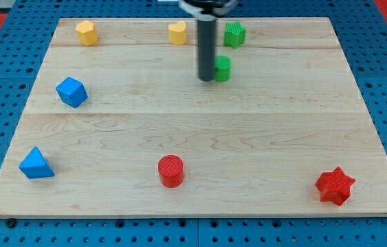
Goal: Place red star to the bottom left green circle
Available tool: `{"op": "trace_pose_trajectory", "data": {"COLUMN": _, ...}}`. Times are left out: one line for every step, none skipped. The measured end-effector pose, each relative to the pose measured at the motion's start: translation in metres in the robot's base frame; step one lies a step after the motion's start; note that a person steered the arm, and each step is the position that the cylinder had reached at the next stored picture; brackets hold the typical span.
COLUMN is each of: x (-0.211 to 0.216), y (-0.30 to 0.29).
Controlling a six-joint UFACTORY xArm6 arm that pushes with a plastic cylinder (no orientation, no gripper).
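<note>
- Centrally, near the view's top, my tip [207,79] rests on the wooden worktop [262,137], just left of the green circle [222,68] and apparently touching it.
- No gripper is fitted, so nothing is held; the arm ends in a plain dark rod.
- Red star [335,185]: bottom right corner, well apart from my tip.
- Green star [235,33]: top edge, just above the green circle.
- Yellow heart [177,32] and yellow hexagon [86,32]: top edge, left of the rod.
- Blue cube [72,91] and blue triangle [36,164]: left side.
- Red cylinder [171,170]: bottom centre.
</note>
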State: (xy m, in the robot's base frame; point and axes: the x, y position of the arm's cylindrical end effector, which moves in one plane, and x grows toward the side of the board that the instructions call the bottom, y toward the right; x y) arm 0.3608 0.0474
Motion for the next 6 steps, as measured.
{"op": "trace_pose_trajectory", "data": {"x": 0.0, "y": 0.03}}
{"op": "trace_pose_trajectory", "data": {"x": 0.045, "y": 0.042}}
{"op": "trace_pose_trajectory", "data": {"x": 0.094, "y": 0.139}}
{"op": "trace_pose_trajectory", "data": {"x": 0.162, "y": 0.182}}
{"op": "trace_pose_trajectory", "data": {"x": 0.224, "y": 0.189}}
{"op": "trace_pose_trajectory", "data": {"x": 0.255, "y": 0.21}}
